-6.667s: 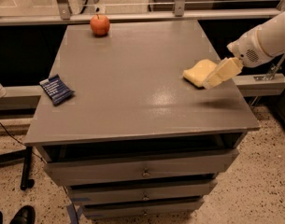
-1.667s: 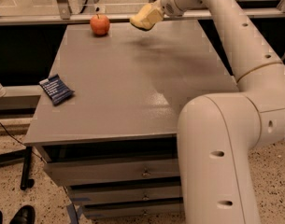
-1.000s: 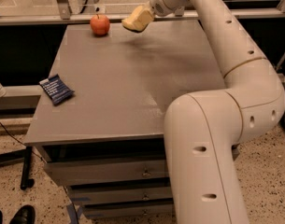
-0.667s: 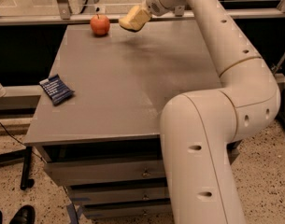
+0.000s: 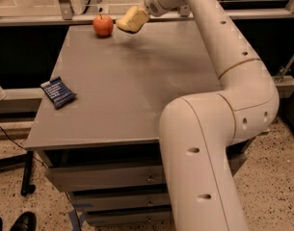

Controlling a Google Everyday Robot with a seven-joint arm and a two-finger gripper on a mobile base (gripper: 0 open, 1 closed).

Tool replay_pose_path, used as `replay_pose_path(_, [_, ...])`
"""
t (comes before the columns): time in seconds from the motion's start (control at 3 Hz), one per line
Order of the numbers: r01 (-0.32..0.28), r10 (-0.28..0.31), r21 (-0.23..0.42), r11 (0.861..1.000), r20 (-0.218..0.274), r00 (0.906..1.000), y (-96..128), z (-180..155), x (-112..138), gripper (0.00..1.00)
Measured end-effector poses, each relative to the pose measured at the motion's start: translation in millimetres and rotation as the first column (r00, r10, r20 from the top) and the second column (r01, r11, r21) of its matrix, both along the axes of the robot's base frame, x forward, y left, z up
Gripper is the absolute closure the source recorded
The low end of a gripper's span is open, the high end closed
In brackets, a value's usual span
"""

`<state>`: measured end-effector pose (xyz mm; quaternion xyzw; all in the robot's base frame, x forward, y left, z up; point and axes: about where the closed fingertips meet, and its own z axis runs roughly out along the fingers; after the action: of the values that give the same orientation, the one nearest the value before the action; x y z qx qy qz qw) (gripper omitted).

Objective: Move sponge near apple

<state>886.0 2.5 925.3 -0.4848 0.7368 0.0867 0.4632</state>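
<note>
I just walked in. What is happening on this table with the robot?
The robot's arm reaches over the grey cabinet top to its far edge. Its hand holds the pale yellow sponge, apparently a little above the surface, just to the right of the red apple and not touching it. A dark blue packet lies near the left edge, away from the hand.
</note>
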Motion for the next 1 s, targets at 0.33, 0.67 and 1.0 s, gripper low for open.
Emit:
replay_pose_path(0.33, [-0.014, 0.014, 0.003, 1.000, -0.001, 0.9999, 8, 0, 0, 0.36])
replay_pose_path(0.67, [-0.025, 0.025, 0.005, 1.000, -0.003, 0.9997, 15, -2, 1, 0.12])
replay_pose_path(1.0, [-0.039, 0.039, 0.010, 0.999, -0.007, 0.9992, 23, -4, 1, 0.00])
